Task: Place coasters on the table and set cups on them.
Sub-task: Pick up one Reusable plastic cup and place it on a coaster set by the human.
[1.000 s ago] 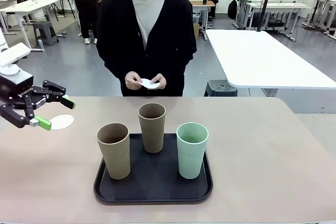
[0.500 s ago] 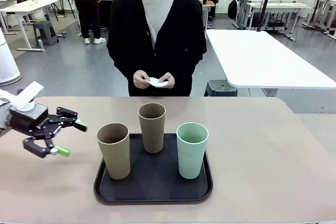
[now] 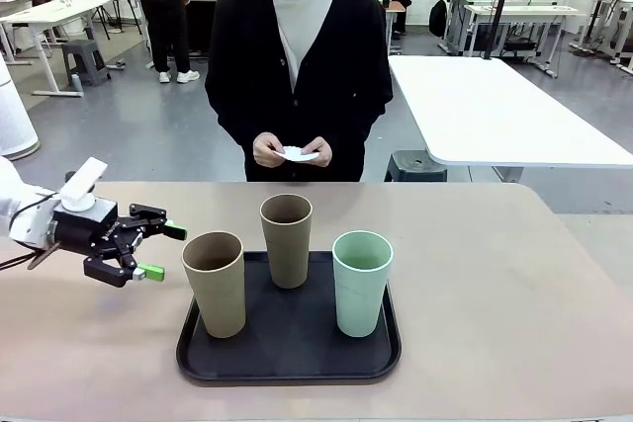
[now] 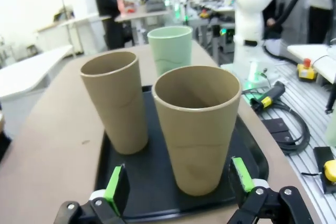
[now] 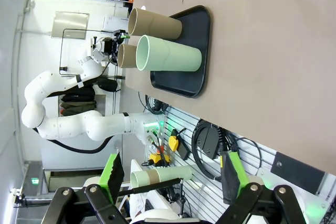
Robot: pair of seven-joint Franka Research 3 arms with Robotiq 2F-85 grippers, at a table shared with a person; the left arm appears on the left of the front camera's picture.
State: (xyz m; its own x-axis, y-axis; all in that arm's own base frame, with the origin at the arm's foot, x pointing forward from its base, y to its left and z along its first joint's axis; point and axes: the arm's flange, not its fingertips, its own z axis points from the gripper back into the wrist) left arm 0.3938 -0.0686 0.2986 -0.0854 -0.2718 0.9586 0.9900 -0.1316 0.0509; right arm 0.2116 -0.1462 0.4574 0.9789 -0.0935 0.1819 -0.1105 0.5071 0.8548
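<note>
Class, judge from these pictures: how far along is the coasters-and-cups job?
Done: one coaster down on the table; all three cups stand on the tray. In hand: the open left gripper faces the nearest brown cup; the person holds a coaster. Left: other coasters down, every cup onto one.

Gray floor (image 3: 129,135) — a large white table (image 3: 495,111) at two o'clock, a smaller white desk (image 3: 49,15) and gray stool (image 3: 87,58) at ten.

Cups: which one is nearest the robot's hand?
The tan cup at the tray's front left, facing the left gripper; the back tan cup and green cup stand farther.
</note>
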